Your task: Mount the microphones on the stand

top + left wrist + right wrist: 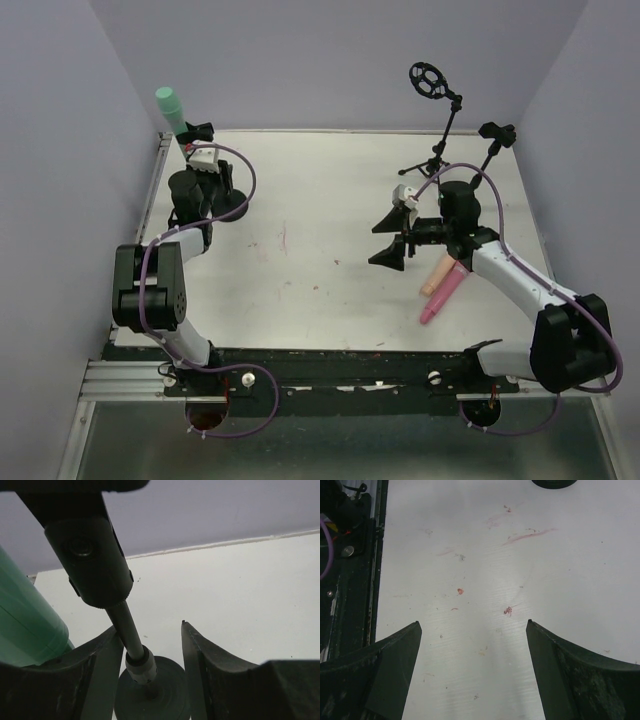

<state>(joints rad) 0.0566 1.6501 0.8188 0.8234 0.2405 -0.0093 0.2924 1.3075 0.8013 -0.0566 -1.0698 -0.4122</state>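
The peach microphone and the pink microphone lie side by side on the table, touching. Their long axes run diagonally from near-left to far-right. They sit just to the near-right of the right hand, beside its forearm and behind its fingertips, so the right wrist view misses them. The right arm is much nearer to them than the left.

The right hand hangs over bare table, its jaws spread wide and holding nothing. To take either microphone it would probably have to draw back and line up across that diagonal.

The mint green microphone sits tilted in the clip of the left stand. The left hand straddles the stand's pole with its jaws partly apart, gripping nothing. The green body lies outside its left finger.
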